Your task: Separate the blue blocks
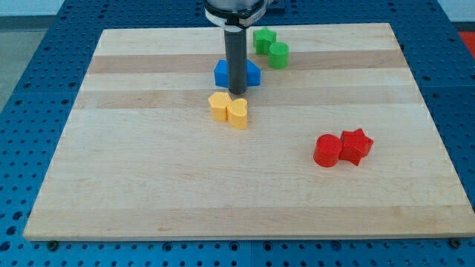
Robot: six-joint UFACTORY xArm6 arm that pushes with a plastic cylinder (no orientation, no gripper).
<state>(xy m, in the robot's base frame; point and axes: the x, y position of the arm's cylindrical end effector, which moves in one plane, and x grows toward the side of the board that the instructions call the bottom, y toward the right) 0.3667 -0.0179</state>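
Note:
Two blue blocks sit near the board's top middle, partly hidden by my rod: one (221, 73) shows to the rod's left, the other (253, 75) to its right. My tip (237, 91) rests on the board between them, at their near edge, just above the yellow pair. How far apart the blue blocks are behind the rod cannot be told.
A yellow block (219, 106) and a yellow heart (237, 113) touch just below the tip. A green star (263, 40) and a green cylinder (279, 55) lie at the top. A red cylinder (327, 150) and a red star (355, 145) sit at the right. The wooden board (148, 185) carries all of them.

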